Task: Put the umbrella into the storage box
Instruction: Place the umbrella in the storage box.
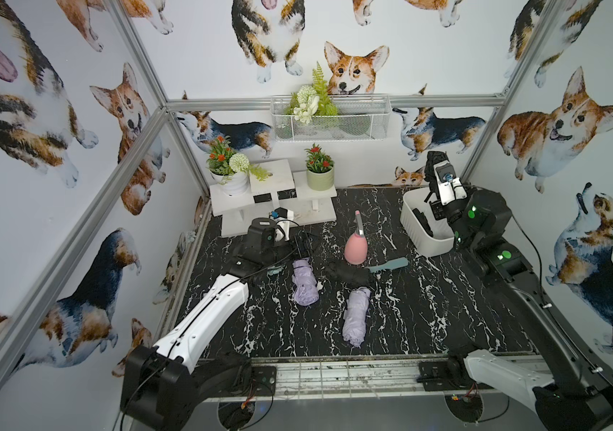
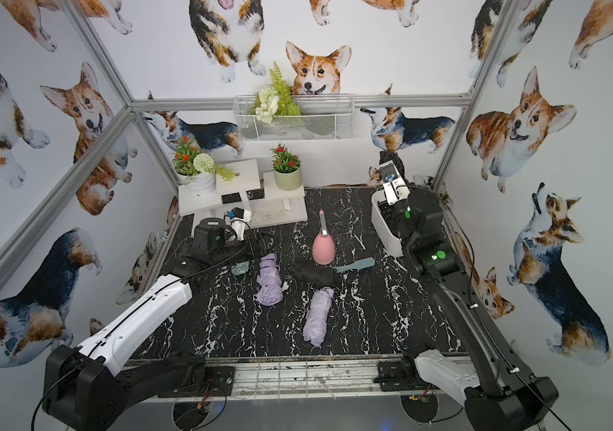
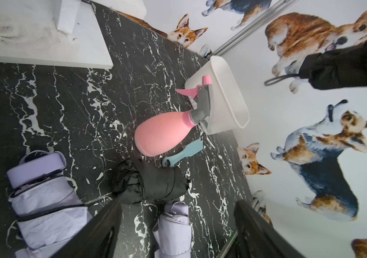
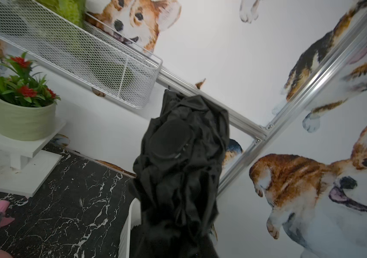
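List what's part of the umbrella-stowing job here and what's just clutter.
Job: held black umbrella; storage box; tabletop black umbrella; lilac umbrellas.
Clutter: pink spray bottle; teal brush; flower pots; wire basket.

Robot test cell dressed up as a home corner — boxed in by aluminium frame rails [image 1: 142,63] and corgi-print wall panels [image 1: 17,224]. Black marble-look desk [image 1: 428,306], fake potted plants [image 1: 320,175] on white risers [image 1: 237,224], two robot arms [image 1: 204,317] bolted to a front rail [image 1: 346,377].
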Available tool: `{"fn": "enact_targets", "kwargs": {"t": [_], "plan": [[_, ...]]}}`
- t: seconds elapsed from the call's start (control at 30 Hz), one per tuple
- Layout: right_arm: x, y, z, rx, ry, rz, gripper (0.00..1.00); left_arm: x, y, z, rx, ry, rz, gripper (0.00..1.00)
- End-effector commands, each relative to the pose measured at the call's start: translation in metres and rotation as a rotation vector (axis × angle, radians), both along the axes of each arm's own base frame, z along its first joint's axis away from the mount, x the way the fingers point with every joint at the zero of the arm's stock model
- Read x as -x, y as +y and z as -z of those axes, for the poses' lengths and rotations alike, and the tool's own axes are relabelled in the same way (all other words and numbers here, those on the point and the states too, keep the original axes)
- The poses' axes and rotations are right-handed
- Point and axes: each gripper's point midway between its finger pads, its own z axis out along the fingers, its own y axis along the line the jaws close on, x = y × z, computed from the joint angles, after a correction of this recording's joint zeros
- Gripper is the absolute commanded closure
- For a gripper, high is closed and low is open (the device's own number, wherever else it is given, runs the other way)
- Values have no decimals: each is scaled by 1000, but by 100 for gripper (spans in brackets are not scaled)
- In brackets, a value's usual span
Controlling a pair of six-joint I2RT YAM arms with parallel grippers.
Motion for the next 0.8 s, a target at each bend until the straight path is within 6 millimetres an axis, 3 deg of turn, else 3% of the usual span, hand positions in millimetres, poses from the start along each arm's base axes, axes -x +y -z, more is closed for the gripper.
{"fn": "enact_targets", "kwargs": {"t": [0.0,0.23,0.4,0.57,0.77], "plan": [[-20,-13,33,-117,221,39,100,-2,2,11,-132,-64,-22,16],[-74,-45,95,-162,505,122,100,6,-14,28,-209,-72,22,16],[-104,-65,138,-153,610,156,100,8,-12,35,-240,-59,23,16],[-125,-71,175,-99,709,169,100,7,-11,40,-253,-53,22,16],[-137,-80,218,-15,844,209,100,4,-14,45,-266,-38,34,16]]}}
